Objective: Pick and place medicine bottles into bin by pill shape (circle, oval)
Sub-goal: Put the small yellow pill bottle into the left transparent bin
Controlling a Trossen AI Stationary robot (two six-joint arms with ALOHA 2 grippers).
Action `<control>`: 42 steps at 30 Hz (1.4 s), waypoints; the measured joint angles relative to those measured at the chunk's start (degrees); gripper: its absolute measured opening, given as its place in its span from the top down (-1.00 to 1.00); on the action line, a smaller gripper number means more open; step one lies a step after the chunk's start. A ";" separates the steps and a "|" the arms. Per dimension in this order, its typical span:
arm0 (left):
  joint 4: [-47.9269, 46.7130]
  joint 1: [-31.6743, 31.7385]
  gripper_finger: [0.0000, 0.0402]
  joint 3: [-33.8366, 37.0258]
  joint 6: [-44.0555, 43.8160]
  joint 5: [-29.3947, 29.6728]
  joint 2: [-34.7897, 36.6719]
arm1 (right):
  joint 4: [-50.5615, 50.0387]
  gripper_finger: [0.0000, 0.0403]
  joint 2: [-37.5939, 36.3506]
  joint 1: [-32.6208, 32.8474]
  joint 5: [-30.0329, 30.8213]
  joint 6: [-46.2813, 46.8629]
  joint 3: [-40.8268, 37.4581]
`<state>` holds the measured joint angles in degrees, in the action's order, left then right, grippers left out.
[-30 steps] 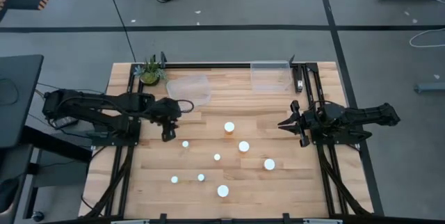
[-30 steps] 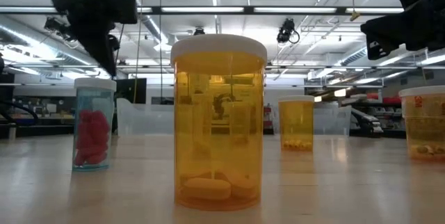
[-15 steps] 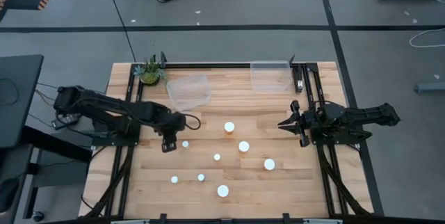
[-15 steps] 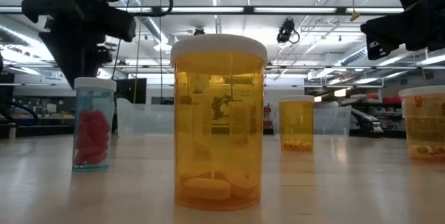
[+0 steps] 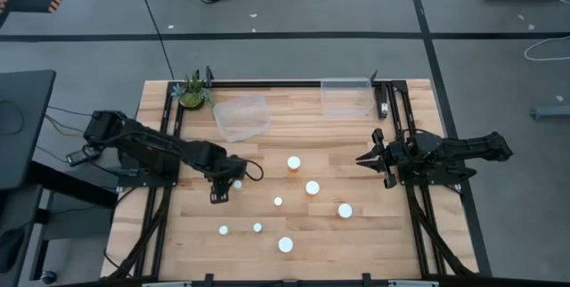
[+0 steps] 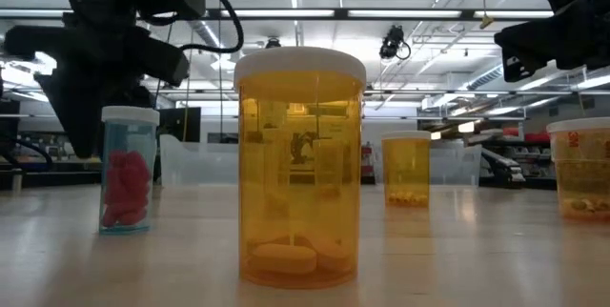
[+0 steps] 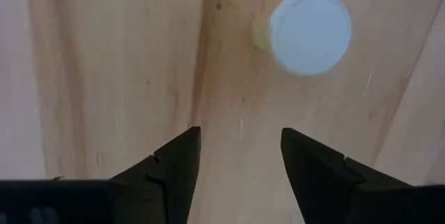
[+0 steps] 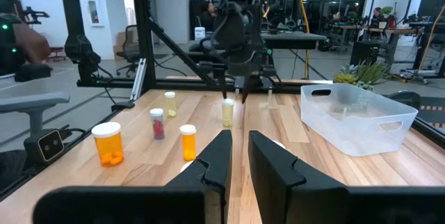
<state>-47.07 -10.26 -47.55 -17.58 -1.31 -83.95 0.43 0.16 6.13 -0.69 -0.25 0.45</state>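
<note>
A wooden table (image 5: 187, 233) stands on a grey workshop floor, with two clear bins at its far edge: one bin (image 5: 241, 117) near a small potted plant (image 5: 191, 91), the other bin (image 5: 346, 97) further right. Eight white-capped medicine bottles are scattered across the middle of the table.

Over the last second the left arm has swung out from its side of the table and reached toward the nearest bottle (image 5: 237, 184). The left gripper (image 5: 219, 196) now hangs just beside that bottle, pointing down. In the left wrist view its fingers (image 7: 174, 165) are spread wide with bare wood between them, and the bottle's white cap (image 7: 310, 24) sits ahead of them and off to one side, not between them. So the arm has closed most of the distance, but nothing is grasped; it probably still needs a small sideways shift before it can descend and close.

The right gripper (image 5: 363, 158) has not moved; it waits over the right side of the table, its fingers (image 8: 217, 156) only narrowly parted and holding nothing.

No bottle appears to be in either bin, so sorting seems to be at its start.
</note>
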 joint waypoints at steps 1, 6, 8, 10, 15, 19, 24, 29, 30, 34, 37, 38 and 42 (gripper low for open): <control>0.73 -0.27 -0.05 0.00 0.28 0.03 -0.57 | 0.00 0.72 0.00 0.01 -0.02 0.00 0.00; 4.17 -1.66 -0.06 0.00 1.73 1.49 -2.73 | 0.00 0.72 0.00 0.00 0.00 0.00 0.00; 4.41 -2.12 -0.09 0.00 1.72 2.61 -2.94 | 0.02 0.72 0.00 0.00 -0.02 0.00 0.00; 4.97 -2.25 -0.14 -0.28 1.71 3.06 -3.26 | 0.01 0.72 0.00 0.01 -0.02 -0.02 -0.01; 4.94 -2.22 -0.35 -2.88 1.80 3.25 -3.24 | 0.00 0.72 0.02 0.01 -0.01 -0.01 0.00; 4.88 -2.23 -0.48 -5.20 2.38 3.23 -3.41 | 0.00 0.72 0.02 0.00 -0.02 0.00 0.00; 2.38 -2.21 -0.50 -8.33 3.63 3.38 -6.32 | 0.00 0.72 0.02 0.01 -0.02 -0.02 0.00; -0.20 -2.21 -0.50 -12.25 7.05 3.85 -10.79 | 0.00 0.72 0.09 0.00 -0.02 0.00 0.00; -1.48 -2.21 -0.51 -12.95 7.62 4.12 -11.64 | 0.00 0.72 0.13 0.02 -0.02 -0.02 0.00; -4.52 -2.14 -0.50 -14.63 8.40 4.32 -14.35 | 0.00 0.72 0.15 0.00 -0.02 -0.02 0.00; -4.63 -2.14 -0.47 -14.91 8.40 4.32 -15.40 | 0.00 0.72 0.15 0.00 -0.01 -0.01 0.00; -4.63 -2.14 -0.46 -14.91 8.39 4.32 -15.56 | 0.00 0.72 0.15 0.00 -0.02 -0.02 0.00; -4.36 -2.14 -0.40 -14.91 7.80 4.31 -16.02 | 0.00 0.72 0.15 0.01 -0.02 0.00 0.00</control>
<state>-51.43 -12.40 -62.46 -9.78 3.00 -99.98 0.43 0.32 6.14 -0.71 -0.25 0.45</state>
